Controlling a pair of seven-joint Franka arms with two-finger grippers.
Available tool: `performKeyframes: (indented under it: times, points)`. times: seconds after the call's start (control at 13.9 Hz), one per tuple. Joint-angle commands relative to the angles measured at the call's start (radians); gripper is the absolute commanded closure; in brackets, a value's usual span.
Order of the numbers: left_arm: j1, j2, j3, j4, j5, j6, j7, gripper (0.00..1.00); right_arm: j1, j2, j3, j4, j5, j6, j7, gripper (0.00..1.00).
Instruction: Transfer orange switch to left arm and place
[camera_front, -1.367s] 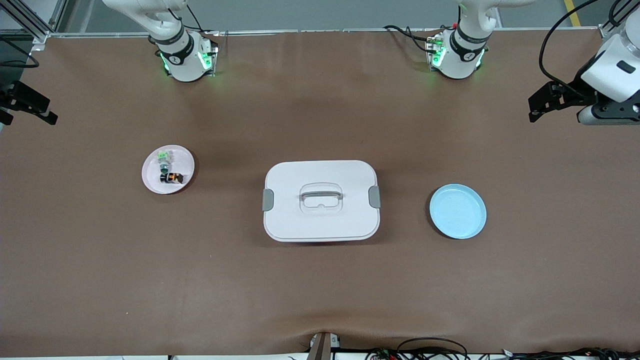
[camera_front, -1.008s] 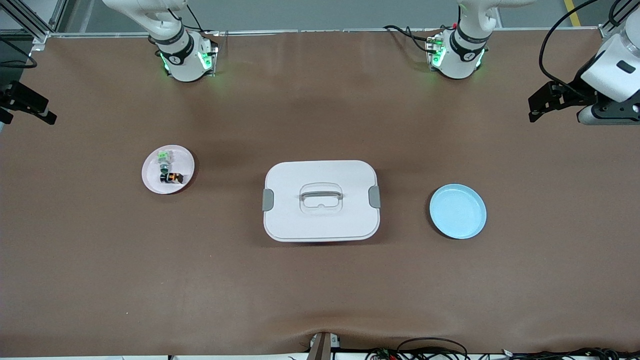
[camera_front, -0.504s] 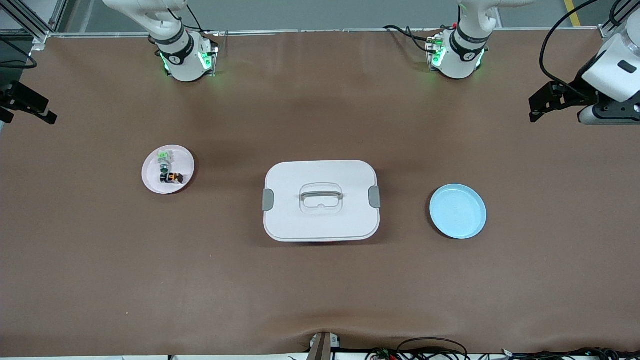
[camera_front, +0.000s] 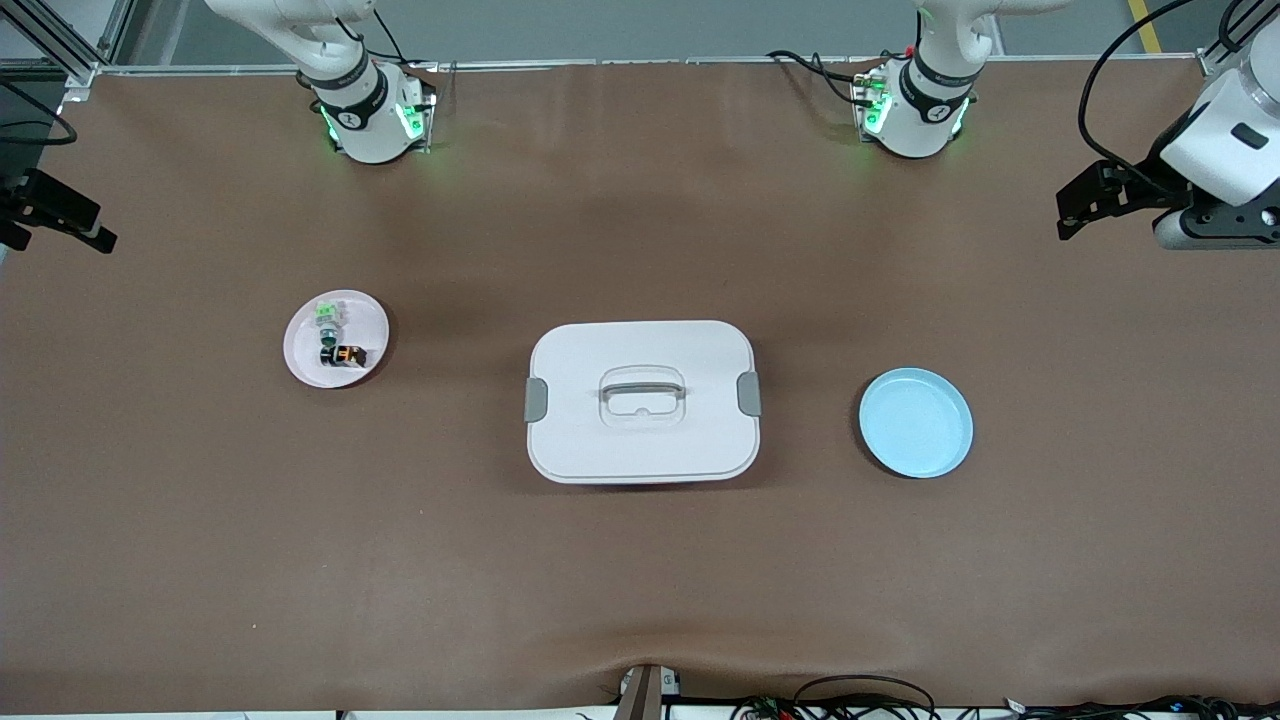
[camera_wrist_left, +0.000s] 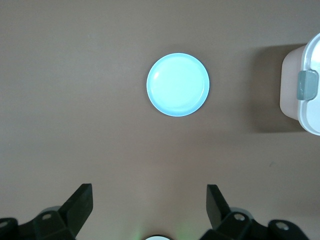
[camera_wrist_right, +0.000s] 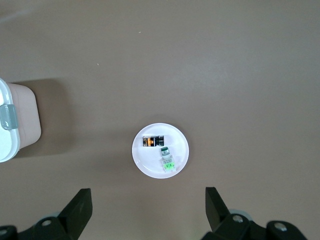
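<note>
The orange switch (camera_front: 343, 354) lies on a round pink plate (camera_front: 300, 350) toward the right arm's end of the table, beside a green-and-white switch (camera_front: 326, 314). The right wrist view looks straight down on the orange switch (camera_wrist_right: 153, 141) and its pink plate (camera_wrist_right: 145, 160). My right gripper (camera_front: 95, 228) hangs open and empty high over the table's right-arm end, its fingers spread wide (camera_wrist_right: 148, 196). The white box (camera_front: 642, 440) stands at mid-table. My left gripper (camera_front: 1075, 215) hangs open and empty over the left-arm end (camera_wrist_left: 149, 192).
An empty blue plate (camera_front: 915, 422) sits between the box and the left arm's end, and shows in the left wrist view (camera_wrist_left: 178, 84). A corner of the box with a grey latch shows in both wrist views (camera_wrist_left: 305, 95) (camera_wrist_right: 15, 130). Cables lie along the table's near edge.
The right gripper has drifted very slightly at the table's end. Nothing on the table has moved, and both grippers stay open.
</note>
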Motion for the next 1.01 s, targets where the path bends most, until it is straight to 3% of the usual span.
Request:
performKeyframes:
  times: [0.0, 0.29, 0.65, 0.94]
  points:
    - [0.008, 0.008, 0.001, 0.025, -0.01, -0.024, 0.008, 0.0, -0.014, -0.003, 0.007, 0.001, 0.008, -0.005, 0.012, 0.0]
    - [0.027, 0.008, -0.001, 0.023, -0.013, -0.024, 0.018, 0.0, -0.014, 0.003, 0.008, -0.057, 0.004, -0.039, 0.012, 0.0]
    - [0.027, 0.008, 0.001, 0.025, -0.013, -0.024, 0.016, 0.0, -0.001, 0.005, 0.012, -0.273, 0.011, 0.133, 0.149, 0.0]
    - [0.027, 0.005, -0.001, 0.025, -0.011, -0.024, 0.018, 0.0, 0.032, 0.032, 0.013, -0.437, 0.031, 0.346, 0.16, 0.0]
